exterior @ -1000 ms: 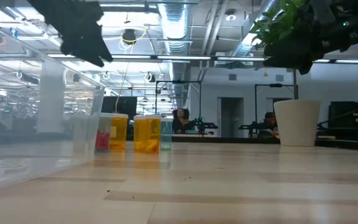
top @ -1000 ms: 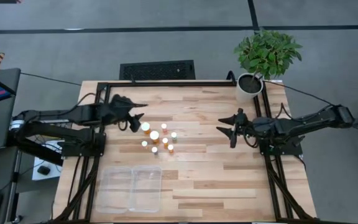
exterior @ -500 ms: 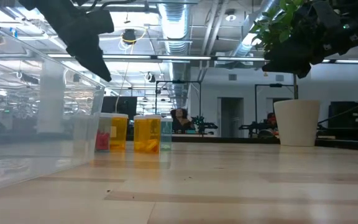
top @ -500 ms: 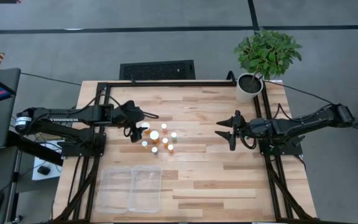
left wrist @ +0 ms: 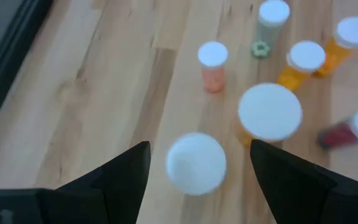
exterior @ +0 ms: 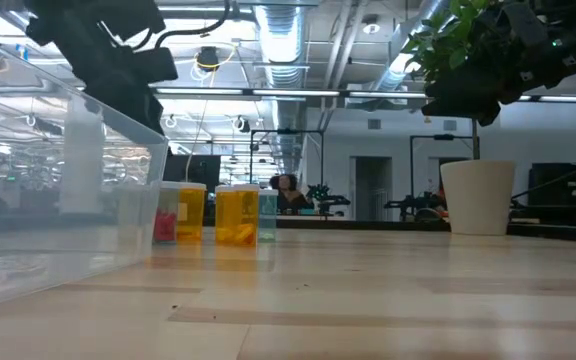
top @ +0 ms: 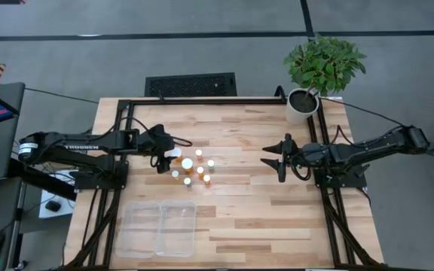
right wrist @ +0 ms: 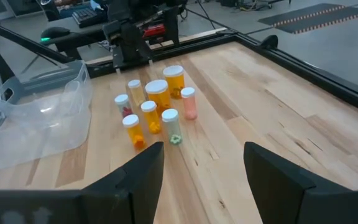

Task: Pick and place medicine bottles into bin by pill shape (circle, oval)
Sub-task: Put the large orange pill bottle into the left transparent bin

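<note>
Amber bottles with white caps, my medicine bottles [top: 191, 170], stand clustered on the wooden table [top: 262, 218] in the high view. My left gripper [top: 166, 156] sits at the cluster's edge, over the bottle nearest its arm, a large bottle [top: 175, 154] whose cap peeks out just past the fingertips. The clear bin [top: 158, 228] lies well in front of that gripper, toward the table's near edge, with both compartments holding nothing I can make out. My right gripper [top: 276, 157] hangs well apart from the cluster, fingers spread, near the potted plant [top: 319, 71].

From the low view, four bottles [exterior: 213, 213] stand upright beyond the bin wall [exterior: 58, 200], and the left gripper [exterior: 118, 75] hangs above and to their side (no contact that I can see).

Through the left wrist view, the fingers [left wrist: 120, 174] stand wide apart, released, gripping nothing. One big white cap [left wrist: 196, 163] lies right between them, a second big cap [left wrist: 270, 112] just beyond it, and smaller bottles farther out.

Looking down the right wrist view, the fingers [right wrist: 138, 171] are parted around bare wood, the cluster [right wrist: 154, 109] well ahead of them.
</note>
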